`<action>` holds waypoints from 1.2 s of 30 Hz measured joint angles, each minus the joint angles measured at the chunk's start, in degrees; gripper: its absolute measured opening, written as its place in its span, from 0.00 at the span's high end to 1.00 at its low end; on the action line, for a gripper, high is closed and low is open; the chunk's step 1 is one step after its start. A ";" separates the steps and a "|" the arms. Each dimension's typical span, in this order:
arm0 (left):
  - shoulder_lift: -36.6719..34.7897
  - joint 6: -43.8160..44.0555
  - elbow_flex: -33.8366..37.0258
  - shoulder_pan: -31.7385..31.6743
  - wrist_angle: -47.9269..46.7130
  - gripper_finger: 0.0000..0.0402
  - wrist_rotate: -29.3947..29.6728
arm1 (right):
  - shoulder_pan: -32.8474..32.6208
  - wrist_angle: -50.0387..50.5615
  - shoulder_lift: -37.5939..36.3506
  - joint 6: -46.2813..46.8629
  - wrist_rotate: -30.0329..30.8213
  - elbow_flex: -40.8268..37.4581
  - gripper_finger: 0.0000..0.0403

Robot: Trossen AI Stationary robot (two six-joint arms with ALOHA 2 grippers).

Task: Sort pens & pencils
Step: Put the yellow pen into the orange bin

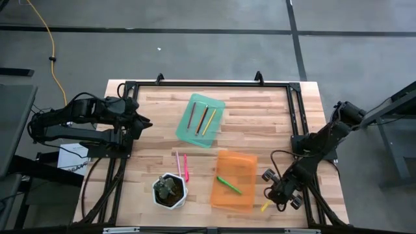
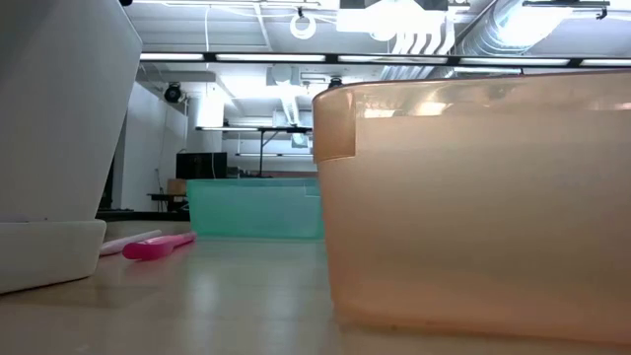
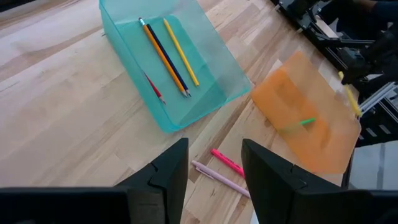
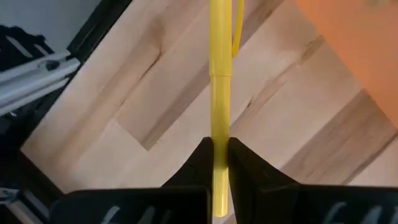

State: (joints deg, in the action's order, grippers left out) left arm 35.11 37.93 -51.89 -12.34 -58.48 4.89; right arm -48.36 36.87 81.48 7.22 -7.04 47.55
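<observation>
One yellow pen [image 4: 219, 93] sits pinched in the right claw [image 4: 219, 152] at the worktop's [image 1: 260, 117] near right corner, beside the orange tray [image 1: 235, 164] holding a green pen [image 1: 229, 185]. Farther off, the left claw [image 3: 214, 163] hangs parted and empty; four pencils [image 1: 200, 118] lie in the green tray [image 1: 218, 105].

My worktop [image 1: 260, 117] is pale, matt wooden planking with visible grain, the green tray [image 1: 200, 121] and orange tray [image 1: 234, 180] are smooth translucent plastic with a slight sheen, and the yellow pen [image 4: 219, 81] clamped in my right gripper [image 4: 217, 149] looks like glossy plastic between matt black fingers.
</observation>
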 joint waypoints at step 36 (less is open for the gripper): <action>0.01 -0.31 -0.01 0.00 0.02 0.66 -0.57 | 14.29 -1.91 -1.22 1.72 11.59 15.46 0.98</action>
State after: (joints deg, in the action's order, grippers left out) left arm 35.12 37.62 -51.90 -12.34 -58.46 4.31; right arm -34.07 34.96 80.27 8.94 4.54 63.02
